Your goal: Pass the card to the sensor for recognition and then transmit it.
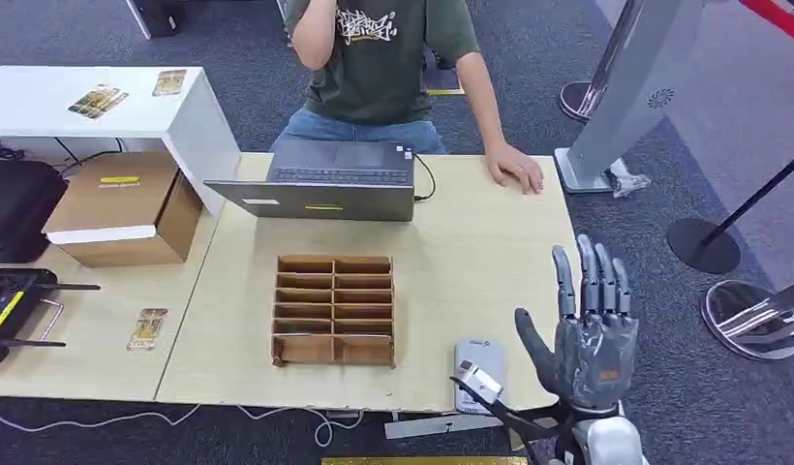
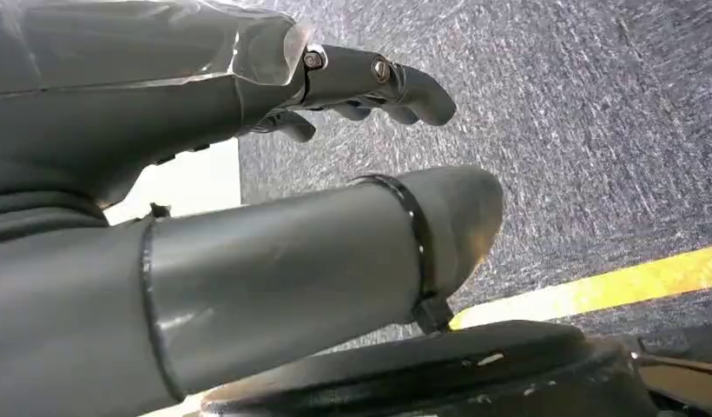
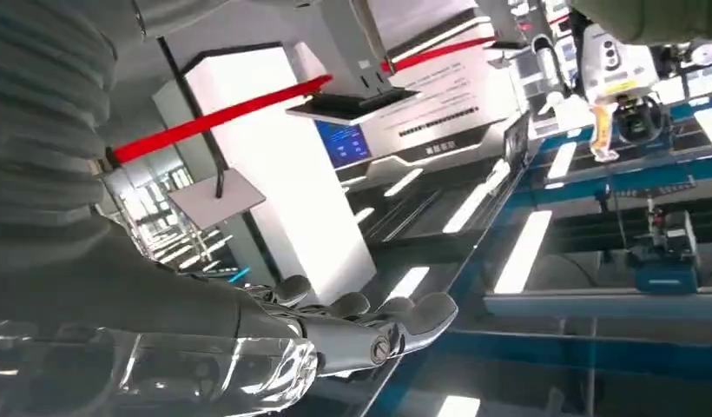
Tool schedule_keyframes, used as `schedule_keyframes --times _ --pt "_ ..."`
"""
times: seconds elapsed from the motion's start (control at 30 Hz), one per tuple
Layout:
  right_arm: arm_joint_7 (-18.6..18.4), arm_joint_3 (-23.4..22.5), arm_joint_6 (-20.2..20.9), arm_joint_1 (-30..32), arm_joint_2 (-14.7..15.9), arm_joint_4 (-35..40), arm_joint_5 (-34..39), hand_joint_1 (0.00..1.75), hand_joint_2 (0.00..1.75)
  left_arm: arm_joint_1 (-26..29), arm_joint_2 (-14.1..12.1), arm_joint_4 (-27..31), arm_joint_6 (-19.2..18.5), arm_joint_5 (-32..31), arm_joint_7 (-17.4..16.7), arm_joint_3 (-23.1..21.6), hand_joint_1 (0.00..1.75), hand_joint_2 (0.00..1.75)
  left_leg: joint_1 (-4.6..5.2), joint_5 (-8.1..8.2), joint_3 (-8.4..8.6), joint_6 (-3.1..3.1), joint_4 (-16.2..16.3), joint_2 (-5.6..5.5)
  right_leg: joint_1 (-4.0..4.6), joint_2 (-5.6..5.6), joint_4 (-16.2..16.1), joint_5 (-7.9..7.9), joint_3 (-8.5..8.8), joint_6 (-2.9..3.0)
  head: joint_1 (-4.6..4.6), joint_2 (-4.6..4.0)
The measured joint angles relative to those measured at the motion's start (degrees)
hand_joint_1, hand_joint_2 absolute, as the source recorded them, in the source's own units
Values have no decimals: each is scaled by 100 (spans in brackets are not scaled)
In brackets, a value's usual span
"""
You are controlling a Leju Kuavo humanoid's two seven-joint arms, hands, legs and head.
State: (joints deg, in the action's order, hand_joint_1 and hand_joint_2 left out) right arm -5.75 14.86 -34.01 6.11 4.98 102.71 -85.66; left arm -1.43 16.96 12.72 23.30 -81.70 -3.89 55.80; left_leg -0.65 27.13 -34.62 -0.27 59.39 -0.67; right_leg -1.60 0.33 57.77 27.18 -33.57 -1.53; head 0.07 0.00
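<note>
A patterned card (image 1: 147, 328) lies flat on the low left table, far from both hands. The grey sensor pad (image 1: 477, 366) sits at the front edge of the wooden table (image 1: 471, 252). My right hand (image 1: 589, 329) is raised just right of the sensor, palm forward and fingers straight and spread, holding nothing. The right wrist view shows the same fingers (image 3: 370, 326) stretched out against the hall behind. In the left wrist view my left hand (image 2: 248, 174) hangs over grey carpet, thumb (image 2: 352, 252) apart from the loosely bent fingers (image 2: 379, 82), with nothing in it.
A wooden slotted organiser (image 1: 333, 310) stands mid-table, with an open laptop (image 1: 325, 179) behind it. A seated person rests a hand (image 1: 514, 167) on the far edge. Two more cards (image 1: 98, 100) lie on a white shelf above a cardboard box (image 1: 122, 208). Stanchion bases (image 1: 751, 318) stand to the right.
</note>
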Motion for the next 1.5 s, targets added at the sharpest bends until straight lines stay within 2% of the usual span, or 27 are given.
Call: schedule_keyframes --times 0.23,0.33,0.47,0.6,0.83,1.0,1.17,1.5 --pt "396 -153 -94 250 -483 0 0 0 175 9 22 2 39 74 77 123 0 0 0 0 0 0 0 0 0 1 0 0 0 0 0 0" --pt "422 -153 -72 306 -594 -4 0 0 175 11 26 2 33 92 116 173 0 0 0 0 0 0 0 0 0 1 0 0 0 0 2 0" --pt "104 18 83 308 -625 -22 0 0 175 13 26 2 15 107 157 201 0 0 0 0 -1 0 0 0 0 2 0 0 1 0 0 0" --pt "-521 497 245 206 -598 -85 0 0 175 15 26 2 -35 116 199 223 0 0 0 0 0 0 -1 1 0 2 0 0 1 0 0 0" --pt "-1434 1457 212 -284 -234 -411 0 0 175 16 46 33 -122 39 142 241 0 0 0 -1 2 0 0 2 -1 3 0 0 1 0 0 0" --pt "-1631 1996 122 -477 -133 -619 0 0 175 16 50 70 -195 -35 127 241 0 0 0 0 1 0 0 2 0 2 1 0 1 0 0 0" --pt "-1756 2298 74 -594 -45 -831 0 0 175 15 63 133 -295 -70 52 241 0 0 -1 0 1 0 0 2 1 2 0 0 1 0 0 0" --pt "-2307 2945 223 -742 151 -1159 0 0 175 16 81 284 -474 -155 -18 241 0 0 0 0 1 0 0 2 0 2 1 0 1 0 -2 0"
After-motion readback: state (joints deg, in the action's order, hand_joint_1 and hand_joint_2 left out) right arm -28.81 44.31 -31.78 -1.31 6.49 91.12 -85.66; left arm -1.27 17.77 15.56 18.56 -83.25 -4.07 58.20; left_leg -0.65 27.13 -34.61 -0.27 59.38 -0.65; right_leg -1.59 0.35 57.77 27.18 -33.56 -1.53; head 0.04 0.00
